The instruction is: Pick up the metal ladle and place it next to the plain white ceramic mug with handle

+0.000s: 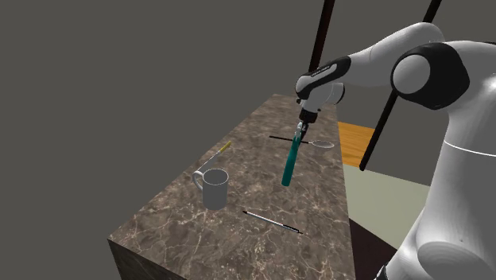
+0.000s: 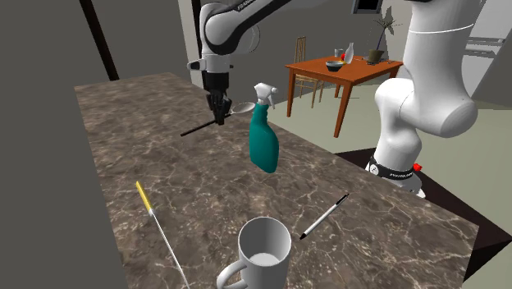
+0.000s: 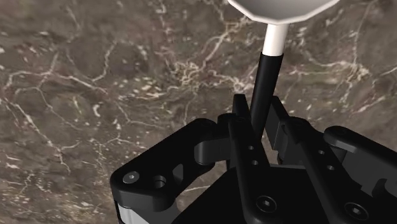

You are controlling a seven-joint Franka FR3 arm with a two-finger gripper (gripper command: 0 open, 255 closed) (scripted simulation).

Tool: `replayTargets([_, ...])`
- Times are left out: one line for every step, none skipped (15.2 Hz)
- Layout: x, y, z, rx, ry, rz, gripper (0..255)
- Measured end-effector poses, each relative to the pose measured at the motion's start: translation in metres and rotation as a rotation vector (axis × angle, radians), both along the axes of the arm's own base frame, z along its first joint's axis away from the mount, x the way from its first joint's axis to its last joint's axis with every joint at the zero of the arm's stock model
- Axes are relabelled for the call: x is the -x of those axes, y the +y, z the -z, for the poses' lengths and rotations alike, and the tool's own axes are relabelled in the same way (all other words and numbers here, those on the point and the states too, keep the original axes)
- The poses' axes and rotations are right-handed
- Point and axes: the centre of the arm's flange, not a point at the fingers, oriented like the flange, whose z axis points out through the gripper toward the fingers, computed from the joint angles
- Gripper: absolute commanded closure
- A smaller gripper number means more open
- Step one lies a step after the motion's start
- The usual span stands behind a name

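The ladle [image 2: 244,107] is seen against the marble counter [image 2: 123,131], far from the mug; it has a thin black handle and a pale grey bowl [image 1: 323,144]. My gripper [image 2: 218,113] comes straight down onto the handle near the bowl. In the wrist view the fingers [image 3: 238,127] stand on either side of the black handle [image 3: 266,73] with a gap, so the gripper [image 3: 257,109] is not yet shut on it, with the bowl [image 3: 280,9] just beyond the fingertips. The white mug [image 1: 215,188] stands upright near the counter's other end, handle toward the shoulder view's left. I cannot tell whether the ladle is off the surface.
A teal spray bottle [image 2: 263,139] stands between the ladle and the mug [image 2: 264,250]. A black-and-white pen [image 1: 273,222] lies near the counter's edge, and a thin yellow-handled tool [image 2: 156,222] lies beside the mug. A wooden table [image 2: 345,70] with dishes stands beyond.
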Motion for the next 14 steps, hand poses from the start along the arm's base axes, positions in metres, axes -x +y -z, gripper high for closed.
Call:
replayTargets([-0.001,0.0,-0.005,0.0,0.0,0.0,255])
replayTargets([0.0,0.0,-0.01,0.0,0.0,0.0,255])
replayTargets([0.0,0.0,-0.016,0.0,0.0,0.0,255])
replayTargets([0.0,-0.001,-0.022,0.0,0.0,0.0,255])
replayTargets([0.0,0.0,-0.027,0.0,0.0,0.0,255])
replayTargets([0.0,0.0,-0.033,0.0,0.0,0.0,255])
replayTargets([0.001,0.0,-0.038,0.0,0.0,0.0,255])
replayTargets([0.001,-0.001,-0.042,0.0,0.0,0.0,255])
replayTargets([0.0,-0.001,-0.048,0.0,0.0,0.0,255])
replayTargets([0.0,-0.001,-0.054,0.0,0.0,0.0,255])
replayTargets([0.0,0.0,-0.059,0.0,0.0,0.0,255])
replayTargets([-0.001,-0.001,-0.064,0.0,0.0,0.0,255])
replayTargets([-0.001,0.0,-0.07,0.0,0.0,0.0,255])
replayTargets([-0.002,0.0,-0.074,0.0,0.0,0.0,255])
